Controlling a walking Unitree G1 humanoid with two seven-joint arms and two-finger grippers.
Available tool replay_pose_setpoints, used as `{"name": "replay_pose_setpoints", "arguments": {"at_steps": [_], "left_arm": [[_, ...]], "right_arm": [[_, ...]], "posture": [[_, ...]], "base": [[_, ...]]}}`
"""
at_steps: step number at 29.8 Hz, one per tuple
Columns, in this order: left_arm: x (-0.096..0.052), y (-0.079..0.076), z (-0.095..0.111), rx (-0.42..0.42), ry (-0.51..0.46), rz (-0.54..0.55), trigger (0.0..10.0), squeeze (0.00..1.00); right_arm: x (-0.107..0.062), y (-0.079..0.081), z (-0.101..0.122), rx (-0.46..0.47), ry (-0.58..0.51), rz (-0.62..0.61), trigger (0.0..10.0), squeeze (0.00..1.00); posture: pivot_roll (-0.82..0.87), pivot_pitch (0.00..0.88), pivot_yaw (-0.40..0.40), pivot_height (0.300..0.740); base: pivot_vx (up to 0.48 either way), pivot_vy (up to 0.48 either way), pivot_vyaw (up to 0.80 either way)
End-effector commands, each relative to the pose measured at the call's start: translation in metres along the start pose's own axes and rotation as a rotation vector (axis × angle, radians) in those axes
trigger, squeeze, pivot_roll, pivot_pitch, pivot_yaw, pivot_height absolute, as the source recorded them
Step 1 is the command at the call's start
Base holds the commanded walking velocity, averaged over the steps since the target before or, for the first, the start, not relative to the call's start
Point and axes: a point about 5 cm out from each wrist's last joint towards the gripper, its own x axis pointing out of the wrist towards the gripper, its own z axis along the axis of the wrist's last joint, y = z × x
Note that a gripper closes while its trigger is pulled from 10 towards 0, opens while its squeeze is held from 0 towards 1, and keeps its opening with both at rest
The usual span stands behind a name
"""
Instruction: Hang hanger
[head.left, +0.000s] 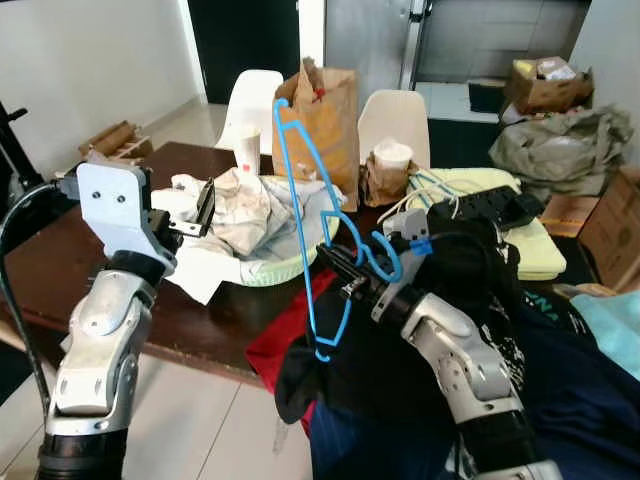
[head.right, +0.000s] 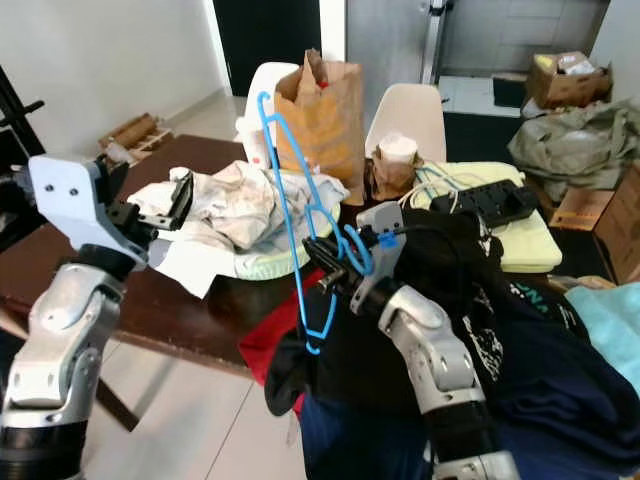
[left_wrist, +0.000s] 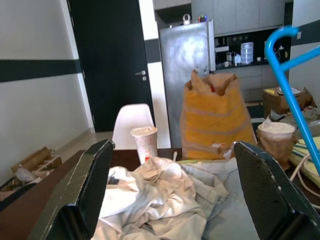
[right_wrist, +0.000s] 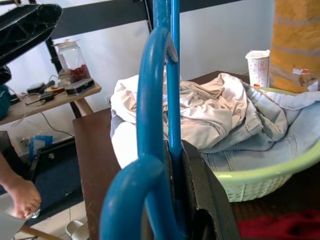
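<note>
The right gripper (head.left: 345, 268) has its jaws clamped on the blue hanger (head.left: 300, 215), held upright above the near edge of the dark bench (head.left: 40, 270), just in front of the green basket (right_wrist: 260, 177) of crumpled clothes (head.left: 250, 210). The left gripper (left_wrist: 172, 192) hovers with jaws wide, facing the basket. A brown paper bag (head.left: 325, 115) and a paper cup (left_wrist: 144, 142) with red print too small to read stand behind.

You can't see the top of the blue hanger (right_wrist: 159, 125) in the right wrist view, where the frame's upper edge cuts it off. A person's bare foot (right_wrist: 19, 196) shows at that frame's edge, the rest of the person out of frame. The print on the paper cup (left_wrist: 144, 141) is too small to read.
</note>
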Motion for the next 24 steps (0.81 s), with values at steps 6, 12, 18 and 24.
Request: {"name": "replay_pose_setpoints", "arguments": {"at_steps": [6,12,18,24], "left_arm": [[0.0,0.0,-0.009,-0.03,0.052,-0.004,10.0,0.0],[-0.001,0.002,-0.014,-0.027,0.082,0.006,10.0,0.0],[-0.002,0.003,-0.018,-0.016,0.111,0.013,10.0,0.0],[-0.003,0.005,-0.018,-0.008,0.115,0.028,10.0,0.0]], "right_arm": [[0.001,-0.006,0.008,-0.019,-0.018,-0.041,10.0,0.0],[0.001,-0.005,0.007,-0.017,-0.013,-0.041,10.0,0.0],[0.001,-0.002,0.005,-0.012,-0.006,-0.039,10.0,0.0],[0.0,-0.001,0.008,-0.007,-0.02,-0.043,10.0,0.0]], "posture": [[-0.07,0.0,0.037,0.736],[-0.07,0.0,0.04,0.736],[-0.07,0.0,0.044,0.736],[-0.08,0.0,0.046,0.736]], "base": [[0.282,0.0,0.0],[0.284,0.0,0.0],[0.274,0.0,0.0],[0.281,0.0,0.0]]}}
